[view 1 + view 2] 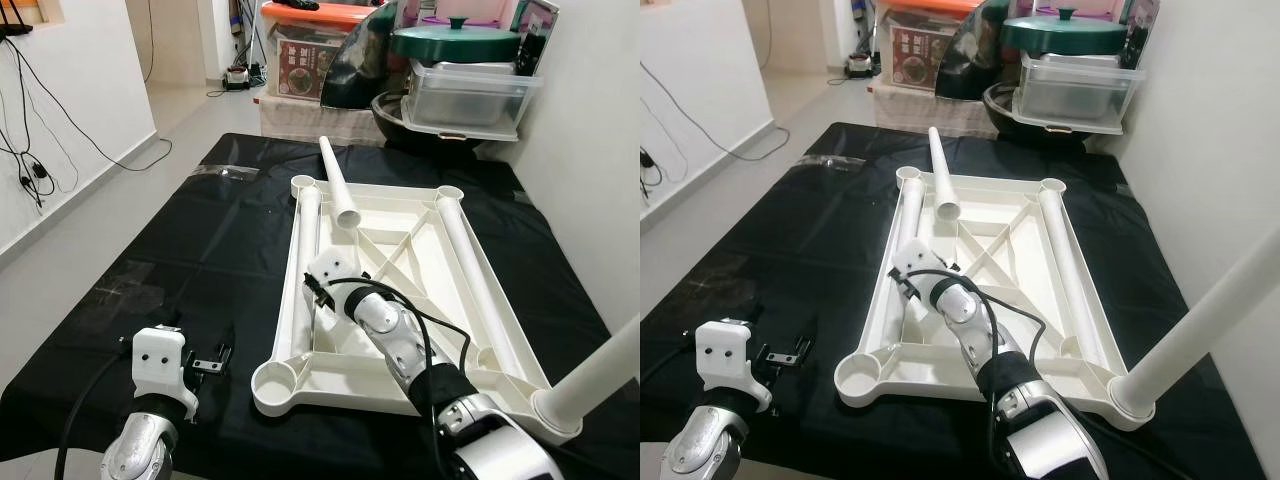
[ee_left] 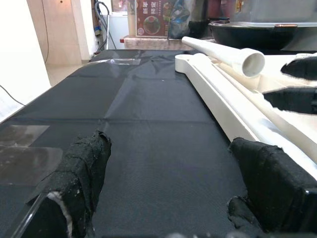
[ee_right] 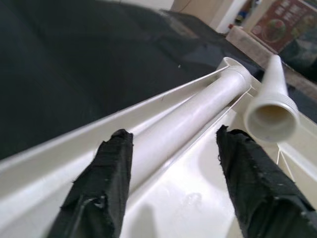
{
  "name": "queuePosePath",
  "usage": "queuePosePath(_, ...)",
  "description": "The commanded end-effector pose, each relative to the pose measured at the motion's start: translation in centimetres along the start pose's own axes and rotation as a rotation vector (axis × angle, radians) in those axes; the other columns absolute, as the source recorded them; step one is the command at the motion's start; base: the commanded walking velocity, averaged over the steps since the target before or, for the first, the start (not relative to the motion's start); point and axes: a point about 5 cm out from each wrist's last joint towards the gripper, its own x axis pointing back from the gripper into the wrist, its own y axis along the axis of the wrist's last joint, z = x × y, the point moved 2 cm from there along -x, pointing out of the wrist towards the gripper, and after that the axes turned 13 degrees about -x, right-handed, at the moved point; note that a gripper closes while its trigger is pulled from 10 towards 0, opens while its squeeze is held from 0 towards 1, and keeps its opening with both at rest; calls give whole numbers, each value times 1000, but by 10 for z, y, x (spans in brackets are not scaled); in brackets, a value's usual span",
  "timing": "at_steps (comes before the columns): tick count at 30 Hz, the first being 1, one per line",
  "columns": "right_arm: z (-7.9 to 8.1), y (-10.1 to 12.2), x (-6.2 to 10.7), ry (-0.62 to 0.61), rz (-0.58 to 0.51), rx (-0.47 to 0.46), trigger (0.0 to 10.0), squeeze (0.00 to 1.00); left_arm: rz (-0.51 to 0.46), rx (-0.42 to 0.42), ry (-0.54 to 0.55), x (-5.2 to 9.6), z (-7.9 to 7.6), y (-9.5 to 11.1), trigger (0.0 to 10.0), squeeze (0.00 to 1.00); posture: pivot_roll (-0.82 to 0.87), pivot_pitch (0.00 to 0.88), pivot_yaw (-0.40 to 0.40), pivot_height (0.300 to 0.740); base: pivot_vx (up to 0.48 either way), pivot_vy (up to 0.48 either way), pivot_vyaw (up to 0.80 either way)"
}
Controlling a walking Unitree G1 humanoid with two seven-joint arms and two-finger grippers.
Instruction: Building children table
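Tabletop [image 1: 400,370] upside down mid black mat [image 1: 150,250]; one leg [image 1: 590,380] socketed at near right corner, three loose. My right end effector [image 3: 171,163] spread over left-edge leg [image 3: 188,119]; left end effector [image 2: 168,198] open, idle.

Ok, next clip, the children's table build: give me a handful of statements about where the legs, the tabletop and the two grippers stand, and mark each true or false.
1. The white tabletop lies upside down on the black cloth. True.
2. One table leg already stands in the near right corner socket. True.
3. The right gripper is shut on a leg. False: its fingers are open, straddling the leg lying along the tabletop's left side.
4. The left gripper is working inside the tabletop. False: it is open over the cloth, left of the tabletop.
5. A loose leg rests tilted across the far edge. True.
6. The near left corner socket holds a leg. False: it is empty.
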Motion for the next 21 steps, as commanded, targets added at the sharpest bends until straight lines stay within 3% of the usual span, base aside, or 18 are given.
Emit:
queuePosePath(1,-3,12,1,-22,-77,-67,10000,1000,8,-27,7,1,-1,1,10000,0,69,0,-74,740,0,0,0)
queuePosePath(4,-6,20,2,-47,-122,-148,10000,1000,23,-37,28,1,3,3,10000,0,66,0,-70,740,0,0,0)
queuePosePath(6,-12,24,3,-90,-152,-217,10000,1000,-13,-51,65,0,10,15,10000,0,67,0,-71,740,0,0,0)
queuePosePath(10,-15,26,4,-106,-163,-247,10000,1000,-36,-55,85,-2,14,21,10000,0,67,0,-71,740,0,0,0)
queuePosePath(12,-19,28,6,-134,-183,-317,10000,1000,-77,-65,132,-9,24,34,10000,0,68,0,-67,740,0,0,0)
queuePosePath(21,-29,30,9,-211,-194,-388,10000,1000,-106,-44,172,-10,31,42,10000,0,62,0,-52,740,0,0,0)
